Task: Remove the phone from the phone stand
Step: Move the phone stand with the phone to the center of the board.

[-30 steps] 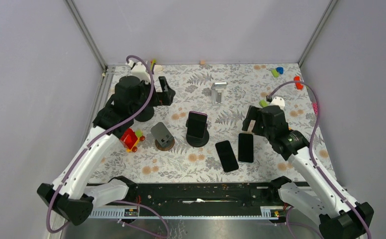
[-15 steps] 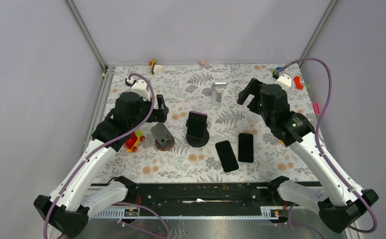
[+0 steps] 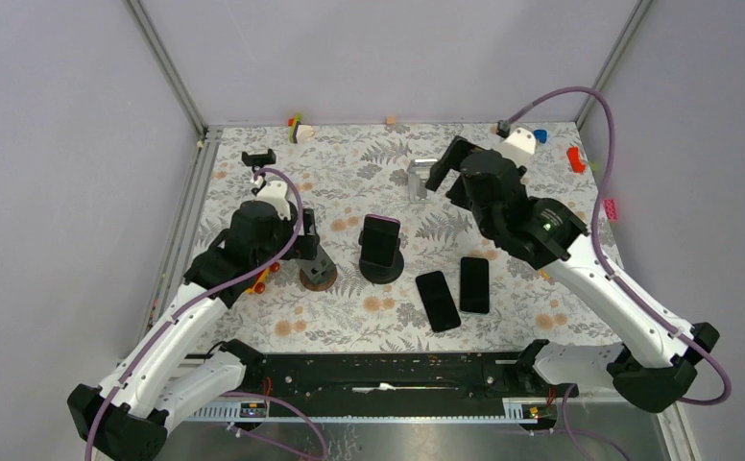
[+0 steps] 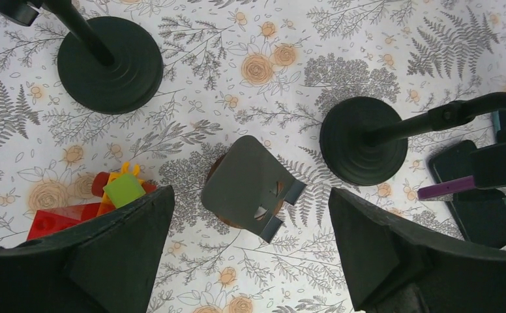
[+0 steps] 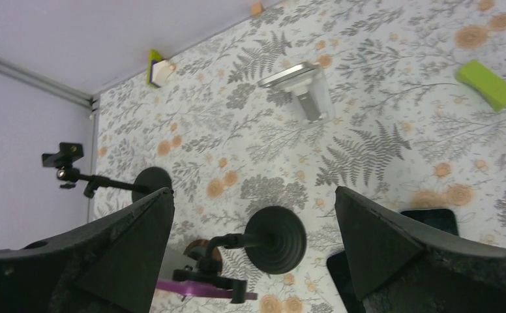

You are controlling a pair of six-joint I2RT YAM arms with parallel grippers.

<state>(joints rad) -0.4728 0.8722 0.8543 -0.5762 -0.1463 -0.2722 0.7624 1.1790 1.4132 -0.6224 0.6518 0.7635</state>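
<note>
Phone with a purple edge [image 3: 380,230] stands clamped in the black round-based stand [image 3: 381,267], just off to the right of your left gripper [image 4: 248,195], whose fingers are spread wide above a grey wedge-shaped stand [image 4: 244,179]. Your right gripper [image 5: 253,192], equally spread, hangs behind the phone, well apart.

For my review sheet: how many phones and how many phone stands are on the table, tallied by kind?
Phones: 3 (mounted phone, angled flat phone, straight flat phone)
Phone stands: 4 (occupied black stand, empty black stand, grey stand, silver stand)
Total: 7
</note>
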